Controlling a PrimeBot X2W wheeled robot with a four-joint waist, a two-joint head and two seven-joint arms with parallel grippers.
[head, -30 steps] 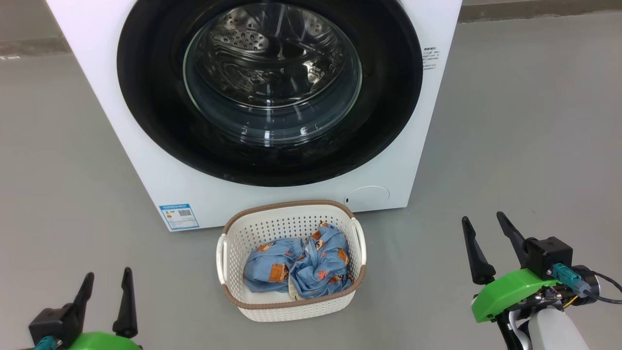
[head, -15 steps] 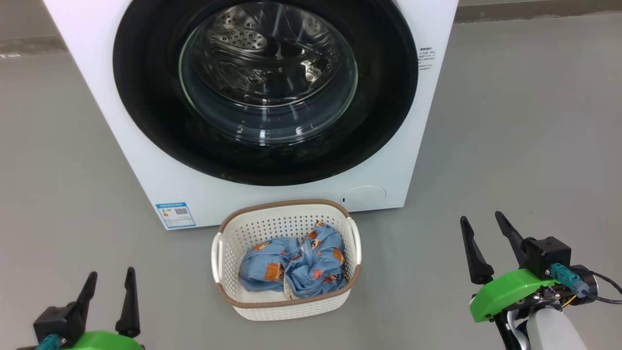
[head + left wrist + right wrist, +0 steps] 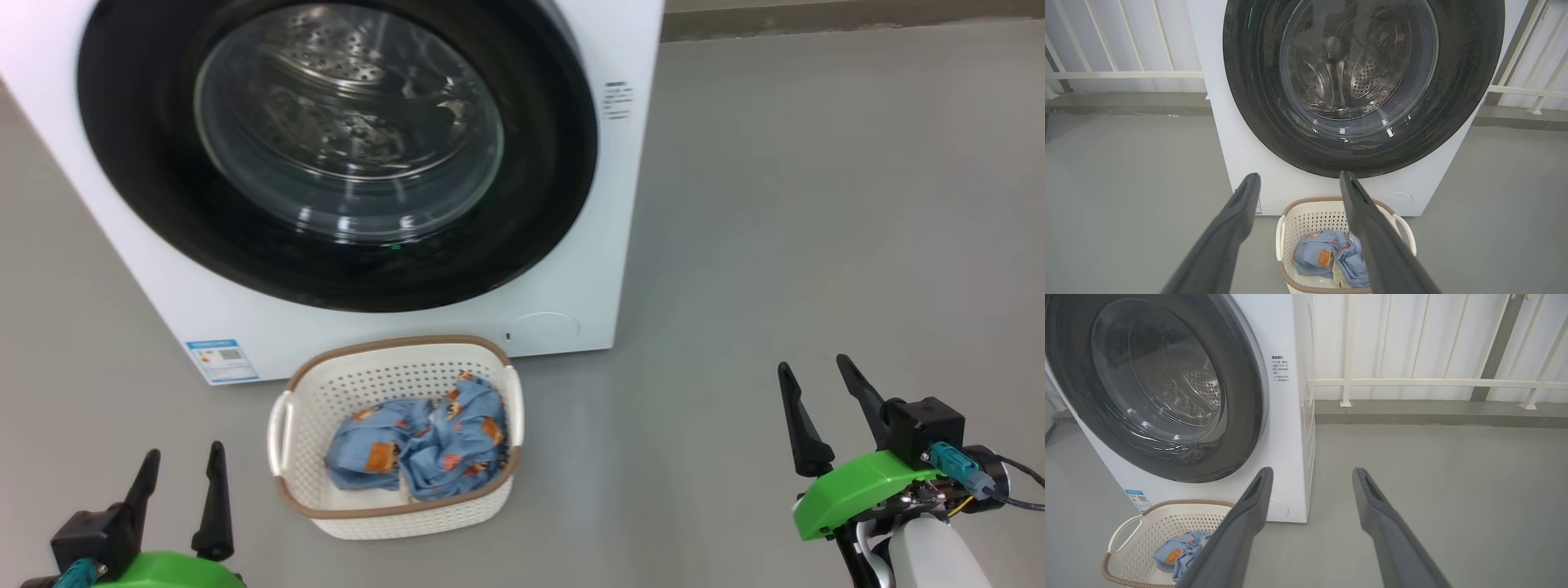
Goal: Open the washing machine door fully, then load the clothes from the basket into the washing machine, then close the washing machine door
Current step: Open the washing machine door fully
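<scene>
Both left gripper (image 3: 184, 449) and right gripper (image 3: 812, 363) gape empty — wrist views add railing (image 3: 1433, 381).

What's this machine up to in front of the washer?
A two-armed robot is facing a white washing machine to do laundry, and it has not handled anything yet. The round glass door looks shut. On the floor just in front stands a small cream basket with blue printed clothes crumpled inside. The robot's left hand and right hand are both open and empty, low on either side of the basket, touching nothing.
</scene>
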